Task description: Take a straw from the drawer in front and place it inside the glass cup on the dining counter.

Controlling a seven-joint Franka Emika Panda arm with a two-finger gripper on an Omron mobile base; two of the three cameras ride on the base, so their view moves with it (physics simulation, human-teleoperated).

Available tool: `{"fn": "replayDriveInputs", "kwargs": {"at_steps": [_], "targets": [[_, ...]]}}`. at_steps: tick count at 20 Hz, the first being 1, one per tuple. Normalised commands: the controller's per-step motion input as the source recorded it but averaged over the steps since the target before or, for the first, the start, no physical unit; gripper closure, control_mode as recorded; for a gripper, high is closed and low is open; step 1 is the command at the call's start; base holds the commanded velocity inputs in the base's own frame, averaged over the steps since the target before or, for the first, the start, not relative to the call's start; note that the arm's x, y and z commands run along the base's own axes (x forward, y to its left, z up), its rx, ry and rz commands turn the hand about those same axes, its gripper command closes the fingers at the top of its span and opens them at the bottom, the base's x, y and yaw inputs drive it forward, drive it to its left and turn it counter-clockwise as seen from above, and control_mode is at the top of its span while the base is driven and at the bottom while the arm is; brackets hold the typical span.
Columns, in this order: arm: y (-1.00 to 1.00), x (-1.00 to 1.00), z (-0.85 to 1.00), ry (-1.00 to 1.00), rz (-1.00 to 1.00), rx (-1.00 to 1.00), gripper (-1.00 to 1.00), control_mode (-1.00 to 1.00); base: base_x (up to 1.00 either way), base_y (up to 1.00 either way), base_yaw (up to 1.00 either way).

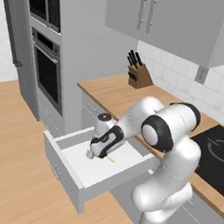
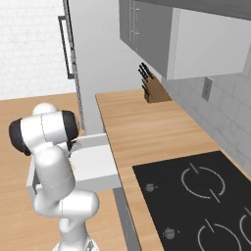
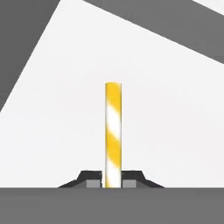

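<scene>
The gripper (image 3: 112,180) was down inside the open drawer (image 1: 103,173), its 2 fingers (image 3: 92,178) clamped on the near end of the straw (image 3: 113,131). The straw, striped yellow and white, lay against the drawer's pale floor and pointed straight away from the hand. From the left base view, the gripper (image 1: 91,153) sat low over the drawer's middle, the straw (image 1: 110,158) poking out beside it.
</scene>
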Motion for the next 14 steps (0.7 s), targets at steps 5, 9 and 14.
{"fn": "replayDriveInputs", "kwargs": {"at_steps": [5,9,14], "targets": [[0.33,0.00,1.00,0.00,-0.11,0.02,1.00,-1.00,0.00,0.00,0.00],[0.17,-0.03,1.00,0.02,-0.12,0.04,1.00,-1.00,0.00,0.00,0.00],[0.00,-0.49,1.00,0.03,-0.20,0.03,1.00,-1.00,0.00,0.00,0.00]]}}
